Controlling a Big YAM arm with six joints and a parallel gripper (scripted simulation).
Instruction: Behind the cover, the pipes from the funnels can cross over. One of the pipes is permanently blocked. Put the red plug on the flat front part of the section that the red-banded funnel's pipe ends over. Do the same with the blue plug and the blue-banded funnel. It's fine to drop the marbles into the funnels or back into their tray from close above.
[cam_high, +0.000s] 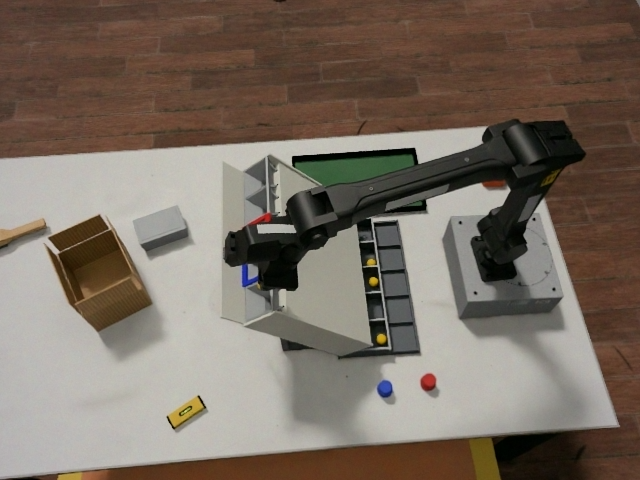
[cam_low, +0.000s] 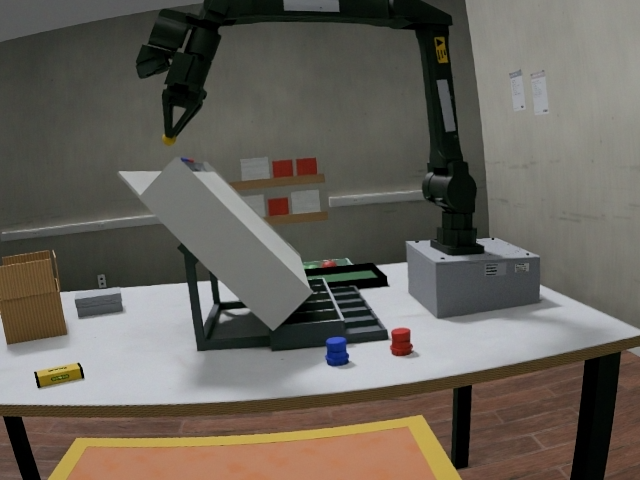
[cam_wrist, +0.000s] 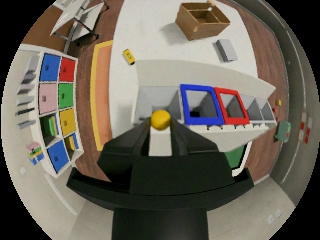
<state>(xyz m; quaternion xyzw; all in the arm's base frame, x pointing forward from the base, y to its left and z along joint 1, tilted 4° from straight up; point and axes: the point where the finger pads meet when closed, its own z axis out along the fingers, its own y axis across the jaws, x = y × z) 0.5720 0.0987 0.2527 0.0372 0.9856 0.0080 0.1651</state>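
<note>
My gripper (cam_low: 169, 135) (cam_wrist: 160, 121) is shut on a yellow marble (cam_low: 168, 139) (cam_wrist: 160, 119). It hangs a little above the top of the slanted white cover (cam_high: 330, 289) (cam_low: 227, 237), over the row of funnels. In the wrist view the marble sits just left of the blue-banded funnel (cam_wrist: 184, 103) (cam_high: 244, 276). The red-banded funnel (cam_wrist: 227, 91) (cam_high: 260, 219) is one place further on. Three yellow marbles (cam_high: 371, 261) (cam_high: 373, 281) (cam_high: 381, 338) lie in the dark sections (cam_high: 391, 281) at the cover's foot. The blue plug (cam_high: 384, 388) (cam_low: 336, 351) and the red plug (cam_high: 428, 381) (cam_low: 401, 341) stand on the table in front.
A green tray (cam_high: 351, 167) (cam_low: 356, 275) lies behind the sections. A cardboard box (cam_high: 98, 271), a grey block (cam_high: 160, 226) and a yellow level (cam_high: 186, 411) are on the left. The arm's grey base (cam_high: 501, 289) stands on the right.
</note>
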